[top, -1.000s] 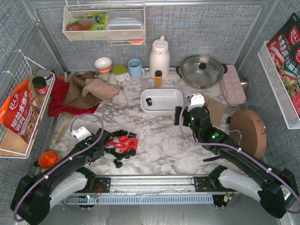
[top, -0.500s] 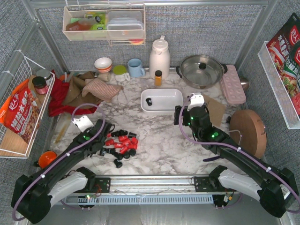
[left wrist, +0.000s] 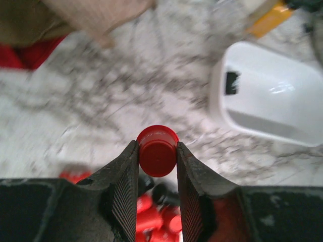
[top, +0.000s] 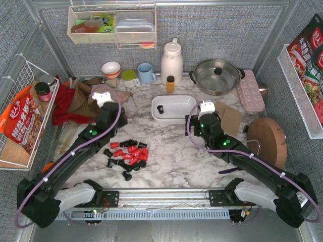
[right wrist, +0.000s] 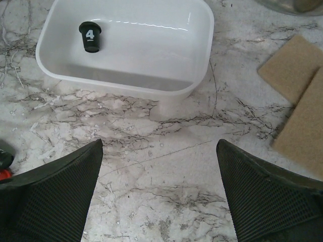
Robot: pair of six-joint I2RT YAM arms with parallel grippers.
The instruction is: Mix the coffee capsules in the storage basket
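**Top external view:** bright, even, diffuse light from overhead. Shadows under the arms on the table [top: 171,151] are soft and short. There is specular glare on the steel pot [top: 218,75], upper right of centre. The frame posts lean outward at the left and right edges, which is wide-angle distortion.

**Left wrist view:** the background is heavily smeared by motion blur, worst across the upper half. The red capsule [left wrist: 157,151] and the left gripper [left wrist: 157,147] clamping it at bottom centre are fairly crisp, and the fingers are dark.

**Right wrist view:** sharp throughout. A thin glare streak runs along the storage basket [right wrist: 121,83] near the top. The right gripper [right wrist: 159,143], its fingers spread into the bottom corners, is underexposed.
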